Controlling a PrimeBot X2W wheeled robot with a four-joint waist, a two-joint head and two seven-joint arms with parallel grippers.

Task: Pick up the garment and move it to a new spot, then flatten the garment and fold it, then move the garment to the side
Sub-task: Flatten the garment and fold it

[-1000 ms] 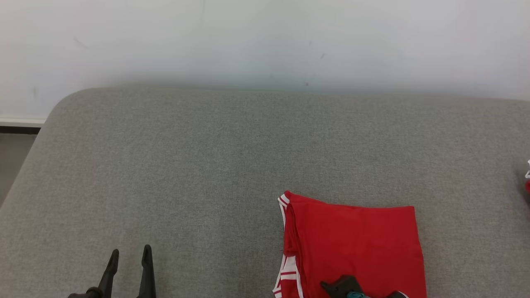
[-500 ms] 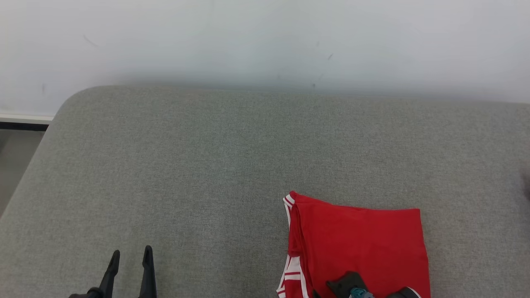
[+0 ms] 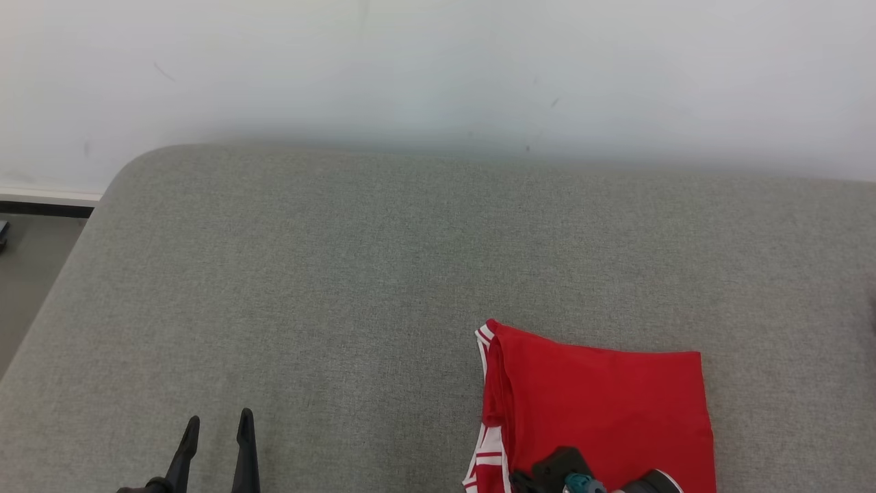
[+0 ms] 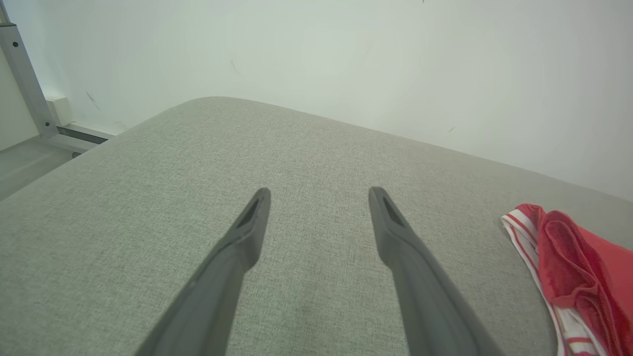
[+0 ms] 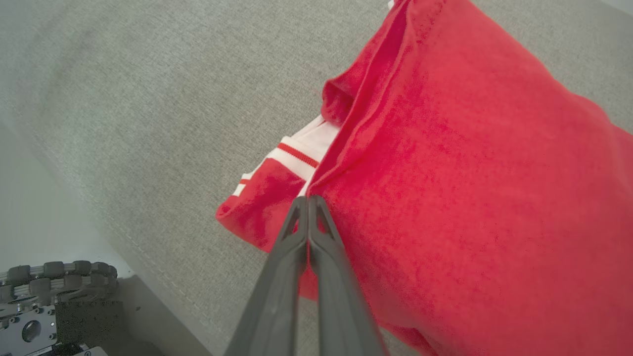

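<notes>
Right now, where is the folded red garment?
Head view, lower right: the folded red garment lies on the grey cushion, the right gripper shut on its left edge.

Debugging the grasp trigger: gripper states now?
Left gripper: open, holding nothing.
Right gripper: shut, tips at the red garment edge; pinch on fabric cannot be told.

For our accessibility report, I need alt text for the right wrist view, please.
The right pincer, its two dark fingers shut together, meets the edge of a folded red garment with white-striped trim, lying on a grey cushion. Whether it pinches any cloth is unclear.
</notes>
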